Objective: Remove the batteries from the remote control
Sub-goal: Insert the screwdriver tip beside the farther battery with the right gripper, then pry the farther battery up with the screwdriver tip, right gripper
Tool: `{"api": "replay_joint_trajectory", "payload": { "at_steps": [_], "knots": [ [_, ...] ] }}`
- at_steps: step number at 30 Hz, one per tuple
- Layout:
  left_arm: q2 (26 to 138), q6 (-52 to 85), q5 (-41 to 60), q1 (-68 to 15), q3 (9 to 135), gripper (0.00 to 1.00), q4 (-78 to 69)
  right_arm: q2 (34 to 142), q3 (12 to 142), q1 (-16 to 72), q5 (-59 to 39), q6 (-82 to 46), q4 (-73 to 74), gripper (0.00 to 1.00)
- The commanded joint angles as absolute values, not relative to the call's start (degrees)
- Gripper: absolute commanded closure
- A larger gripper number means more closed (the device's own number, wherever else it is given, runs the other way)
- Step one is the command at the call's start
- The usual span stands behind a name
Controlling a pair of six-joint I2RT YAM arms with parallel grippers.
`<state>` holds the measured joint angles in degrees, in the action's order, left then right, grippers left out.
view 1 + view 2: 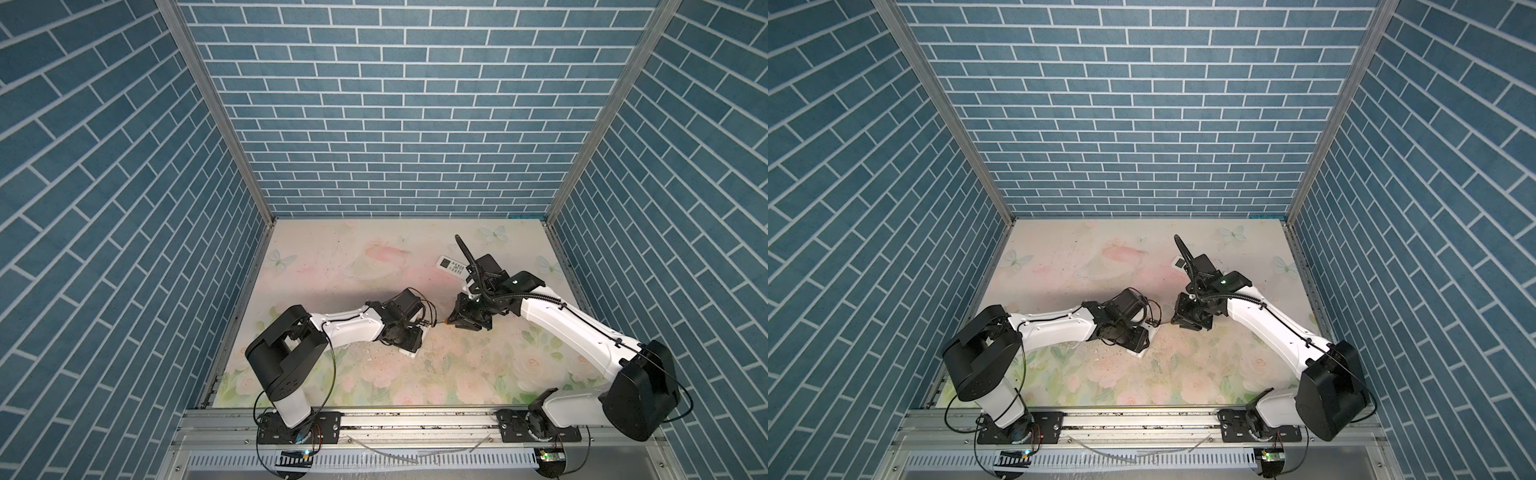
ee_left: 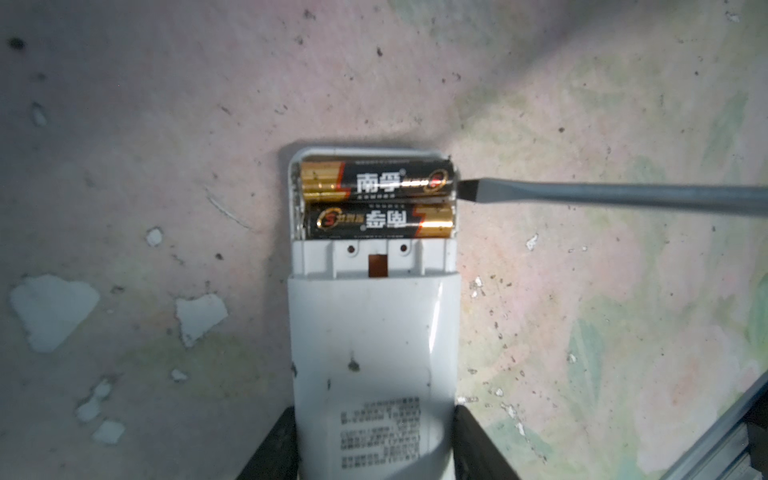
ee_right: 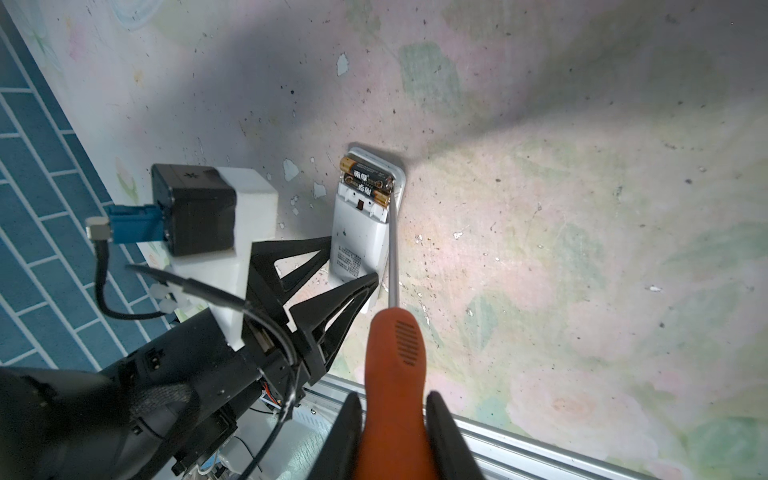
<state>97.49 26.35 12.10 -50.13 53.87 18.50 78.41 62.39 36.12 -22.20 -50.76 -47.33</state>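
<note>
Screwdriver (image 3: 392,353) handle pinched by right tool (image 3: 395,399); left tool (image 2: 374,415) clamps remote control (image 2: 374,332). Beyond, batteries (image 2: 376,199) lie crosswise in its uncovered end; blade tip sits at the farther one's end, shaft roughly along its axis.

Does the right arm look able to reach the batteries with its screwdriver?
Probably yes: the remote is open, both batteries lie bare, and the screwdriver tip sits at one battery's end, nothing between.
</note>
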Motion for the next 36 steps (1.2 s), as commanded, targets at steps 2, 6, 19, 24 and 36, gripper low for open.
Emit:
{"api": "replay_joint_trajectory", "payload": {
  "at_steps": [2,6,19,24,36],
  "knots": [
    [99.9,26.8,12.5,-50.9,52.4,0.68,20.8,78.0,60.8,36.5,-22.6,-52.5,-46.6,1.00],
    [100.0,26.9,12.6,-51.0,52.4,0.68,20.7,78.5,60.9,36.5,-22.8,-52.5,-46.1,1.00],
    [100.3,26.8,12.6,-51.3,52.6,0.69,20.8,79.5,61.8,36.4,-23.5,-52.6,-44.3,1.00],
    [100.5,26.9,12.4,-51.7,52.9,0.69,21.0,79.4,61.9,36.5,-23.7,-52.6,-43.9,1.00],
    [100.6,27.0,12.3,-52.0,53.0,0.69,20.9,79.3,62.1,36.5,-24.0,-52.6,-43.6,1.00]
  ]
}}
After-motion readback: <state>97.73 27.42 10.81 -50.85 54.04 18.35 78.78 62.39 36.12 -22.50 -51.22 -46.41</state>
